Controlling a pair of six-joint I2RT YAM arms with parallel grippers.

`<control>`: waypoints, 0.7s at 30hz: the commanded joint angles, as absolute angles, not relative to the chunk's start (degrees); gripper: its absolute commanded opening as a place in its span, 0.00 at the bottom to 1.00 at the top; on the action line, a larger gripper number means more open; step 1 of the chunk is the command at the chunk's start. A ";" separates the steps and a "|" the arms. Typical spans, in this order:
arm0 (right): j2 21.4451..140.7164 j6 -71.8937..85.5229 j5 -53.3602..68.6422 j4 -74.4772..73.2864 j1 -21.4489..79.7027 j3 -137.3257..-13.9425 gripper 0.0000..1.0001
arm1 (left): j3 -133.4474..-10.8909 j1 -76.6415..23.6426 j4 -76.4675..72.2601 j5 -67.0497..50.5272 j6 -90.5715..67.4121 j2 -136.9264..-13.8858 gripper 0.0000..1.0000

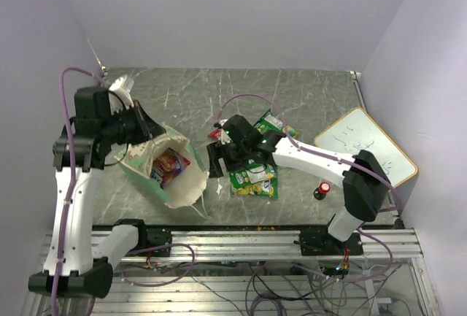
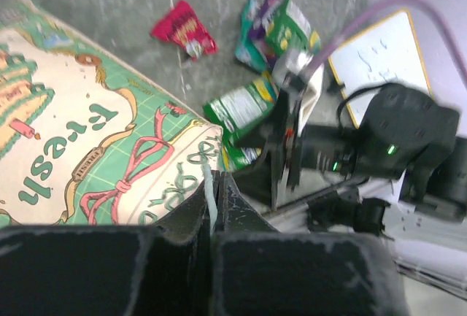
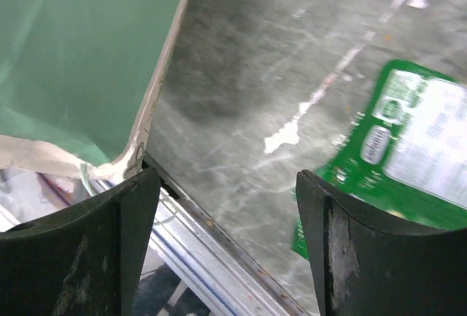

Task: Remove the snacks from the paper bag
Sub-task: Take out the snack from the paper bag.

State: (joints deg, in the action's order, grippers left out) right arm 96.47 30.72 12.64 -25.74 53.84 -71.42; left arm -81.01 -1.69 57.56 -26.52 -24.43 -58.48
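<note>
Snacks (image 1: 253,179): at least 6 counted, all glossy foil.
- 1 red packet (image 1: 170,166) inside paper bag (image 1: 188,187).
- 2 green packets (image 2: 241,108) flat, mid-table toward near edge.
- 1 small red packet (image 2: 184,30) and green-purple cluster (image 2: 279,25) at table centre; number in cluster unclear.

Bag: 1, left half of table, mouth open, mint panels, red print.

Left gripper (image 2: 212,203): jaws together, pinching bag rim.

Right gripper (image 3: 225,185): jaws apart, empty, between bag and green packets.
</note>
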 commanded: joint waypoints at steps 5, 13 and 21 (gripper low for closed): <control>82.50 11.19 6.91 -27.85 50.25 -61.89 0.76 | -61.82 -1.65 54.56 -37.15 -36.63 -41.69 0.07; 59.10 -28.85 29.16 1.05 65.03 -40.01 0.73 | -60.95 -1.63 54.40 -39.68 -39.29 -40.72 0.07; 73.90 -47.29 23.85 11.99 75.36 -43.94 0.60 | -64.98 -1.65 59.00 -41.67 -33.93 -44.96 0.07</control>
State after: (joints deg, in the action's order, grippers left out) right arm 64.88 -32.12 26.61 5.08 72.03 -38.96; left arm -62.46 -1.69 57.30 -38.57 -36.38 -44.40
